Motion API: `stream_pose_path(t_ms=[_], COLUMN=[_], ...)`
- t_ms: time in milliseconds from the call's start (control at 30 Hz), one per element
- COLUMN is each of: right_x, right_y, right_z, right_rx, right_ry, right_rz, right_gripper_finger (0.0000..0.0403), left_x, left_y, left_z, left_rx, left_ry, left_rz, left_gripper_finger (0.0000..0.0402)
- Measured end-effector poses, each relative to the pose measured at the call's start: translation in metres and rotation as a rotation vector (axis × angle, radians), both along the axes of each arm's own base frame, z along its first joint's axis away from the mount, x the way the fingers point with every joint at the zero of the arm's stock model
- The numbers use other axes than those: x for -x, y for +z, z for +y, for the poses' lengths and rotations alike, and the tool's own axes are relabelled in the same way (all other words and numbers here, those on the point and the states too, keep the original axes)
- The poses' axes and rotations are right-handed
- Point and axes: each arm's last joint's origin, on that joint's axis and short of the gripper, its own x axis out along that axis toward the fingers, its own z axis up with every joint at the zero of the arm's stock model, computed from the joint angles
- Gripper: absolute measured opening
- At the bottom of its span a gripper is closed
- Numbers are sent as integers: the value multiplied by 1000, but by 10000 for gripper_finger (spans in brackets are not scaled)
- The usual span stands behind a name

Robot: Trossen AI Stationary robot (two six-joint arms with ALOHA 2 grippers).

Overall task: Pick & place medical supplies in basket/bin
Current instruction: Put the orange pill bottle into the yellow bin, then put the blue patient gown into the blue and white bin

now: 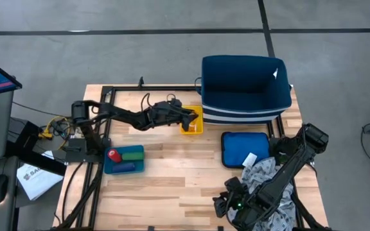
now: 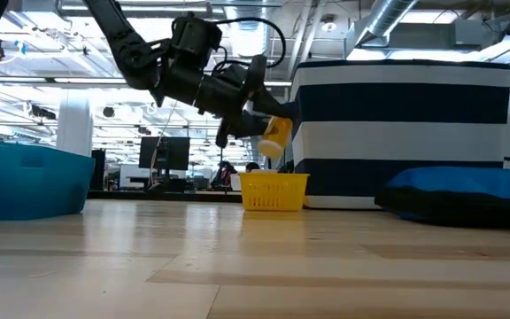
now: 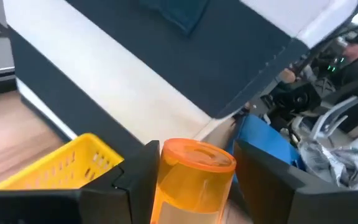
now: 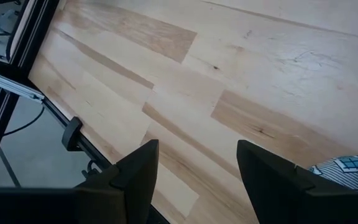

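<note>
Between your left gripper's matt black plastic fingers sits a translucent orange plastic pill bottle, smooth and glossy. Just beyond the fingertips, the small yellow basket shows perforated, shiny plastic walls, and past it stands the navy and white striped bin, which looks like soft matt fabric. Ahead of your right gripper's dark matt fingers lies pale wooden tabletop, smooth with visible grain; beside one finger, a crumpled grey patterned cloth.
</note>
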Motion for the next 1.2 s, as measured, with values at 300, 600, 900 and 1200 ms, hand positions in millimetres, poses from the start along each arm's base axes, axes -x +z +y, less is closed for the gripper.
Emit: stream_pose_path(t_ms=[300,600,900,1200], right_x=[-2,-1,-1,5], right_y=[0,0,0,0], right_z=[-2,-1,-1,5], right_rx=[0,-2,-25,-40], right_ry=[-7,-8,-26,-18], right_rz=[0,0,-4,-4], right_gripper_finger=[214,214,214,214], left_x=[-4,-2,3,49], left_y=[-8,-8,13,50], left_z=[1,10,9,-21], left_rx=[25,25,-32,-266], left_ry=[-20,-31,-89,-543], left_rz=[-21,-28,-70,79], left_gripper_finger=[196,222,245,192])
